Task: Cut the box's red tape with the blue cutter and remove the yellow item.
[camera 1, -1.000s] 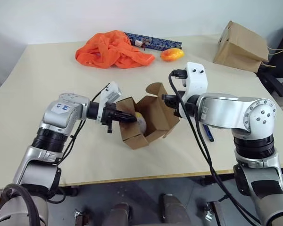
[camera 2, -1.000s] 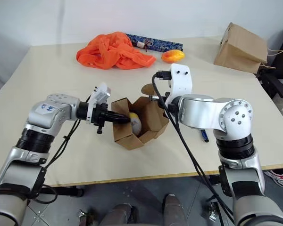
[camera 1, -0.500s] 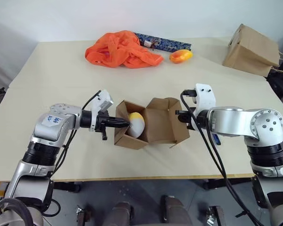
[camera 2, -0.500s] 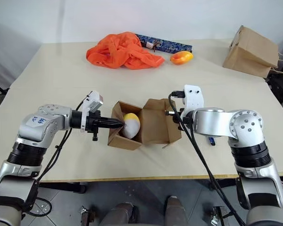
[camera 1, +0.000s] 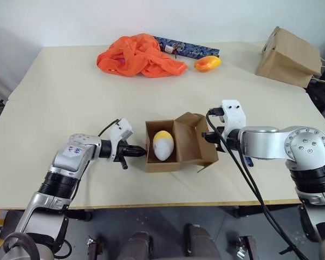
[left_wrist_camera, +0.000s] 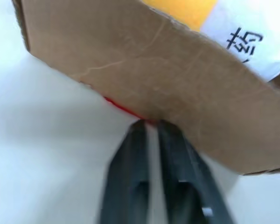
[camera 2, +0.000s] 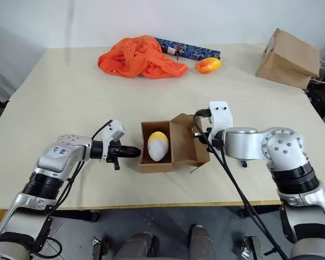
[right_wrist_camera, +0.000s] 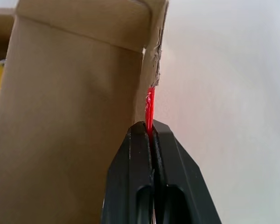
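**Left pincer nearer to the egg-shaped item in the opened carton**

Pincers are flanking the small brown cardboard box [camera 1: 176,142], which is sitting open on the pale table [camera 1: 70,92]. The robot's left gripper [camera 1: 142,152] is pointing at the box's left wall, its two black fingers [left_wrist_camera: 140,154] parted by a narrow gap, holding nothing. The right gripper [right_wrist_camera: 150,135] is pinching a glossy red tape tab [right_wrist_camera: 150,107] at the lid flap. Inside, the pale, yellow-capped egg-shaped item [camera 1: 163,145] is lying lengthwise away from the robot, just past the left gripper, so that arm seems better placed.
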